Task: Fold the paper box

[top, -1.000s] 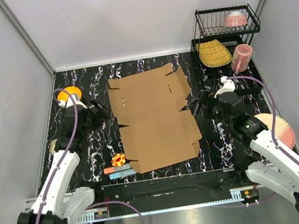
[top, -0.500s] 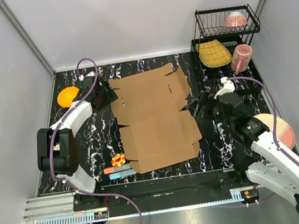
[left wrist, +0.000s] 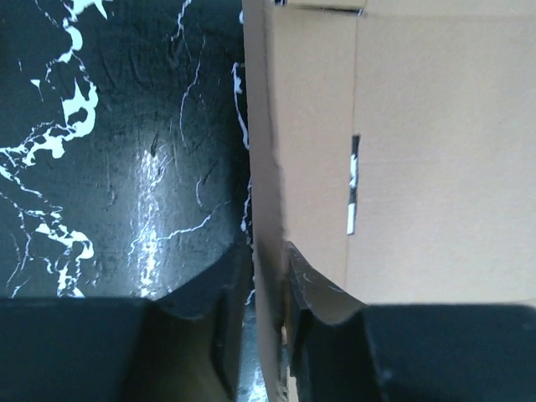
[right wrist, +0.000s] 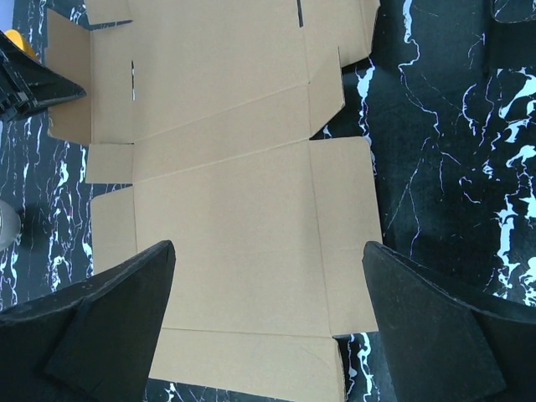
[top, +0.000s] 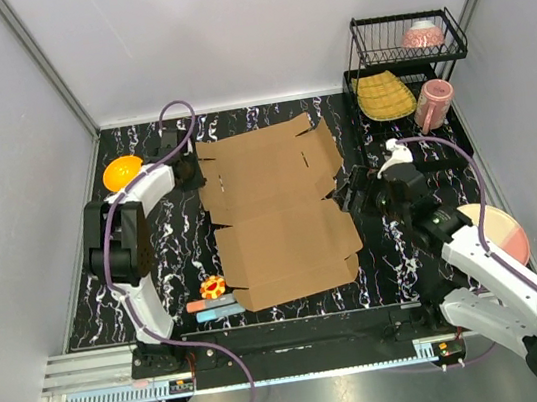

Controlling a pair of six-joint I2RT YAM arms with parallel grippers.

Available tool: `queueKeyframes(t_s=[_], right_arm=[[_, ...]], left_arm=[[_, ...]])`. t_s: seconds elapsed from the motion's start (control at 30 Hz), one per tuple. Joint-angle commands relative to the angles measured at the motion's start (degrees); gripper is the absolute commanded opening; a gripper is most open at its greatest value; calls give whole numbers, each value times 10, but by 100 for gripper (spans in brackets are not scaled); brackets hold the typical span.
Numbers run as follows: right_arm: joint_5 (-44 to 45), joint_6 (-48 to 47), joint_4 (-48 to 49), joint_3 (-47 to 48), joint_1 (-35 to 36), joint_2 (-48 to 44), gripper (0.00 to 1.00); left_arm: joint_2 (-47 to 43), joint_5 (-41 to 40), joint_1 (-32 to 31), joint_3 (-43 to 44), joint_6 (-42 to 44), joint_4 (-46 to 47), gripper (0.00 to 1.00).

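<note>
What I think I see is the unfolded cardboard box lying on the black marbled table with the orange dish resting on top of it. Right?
Not quite. The orange dish is not on the paper box. It sits on the black marbled table beyond the box's far left corner, apart from it, as the top external view shows. The unfolded box does lie on that table.

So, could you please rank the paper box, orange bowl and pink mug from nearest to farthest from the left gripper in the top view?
1. paper box: left edge between the jaws.
2. orange bowl: just left.
3. pink mug: far right.
</note>
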Motion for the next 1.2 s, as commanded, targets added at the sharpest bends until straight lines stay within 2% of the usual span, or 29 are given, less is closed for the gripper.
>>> queueKeyframes(t_s=[0.0,0.07,0.1,0.17,0.37,0.47,0.67,0.77,0.8,0.83,0.9,0.93,1.1,1.17], right_arm=[[6,-15,13,39,2,11,100],[6,-15,10,49,2,15,100],[6,-15,10,52,2,16,100],[5,-15,8,64,2,21,100],[-2,-16,4,91,2,28,99],[-6,-18,-5,105,2,28,99],[6,-28,-21,117,2,17,99],[11,-29,-21,118,2,14,99],[12,-28,-21,118,2,14,99],[13,-28,-20,119,2,15,99],[14,-27,-19,120,2,18,99],[13,-26,-20,122,2,18,99],[10,-25,-27,120,2,8,99],[13,-25,-29,115,1,-2,99]], left_arm=[[-4,6,2,26,40,-6,17],[-12,17,2,26,43,-3,11],[-20,19,1,27,45,-3,4],[-35,30,-1,28,55,0,0],[-98,105,-18,28,88,15,0],[-131,128,-32,-4,106,52,0],[-205,135,-52,-154,96,217,0],[-233,129,-57,-247,78,326,0],[-251,126,-66,-274,72,397,0],[-260,120,-72,-327,62,433,0],[-275,95,-94,-373,66,530,1],[-274,87,-99,-398,74,547,1],[-269,57,-100,-378,104,481,7],[-285,35,-101,-362,113,432,21]])
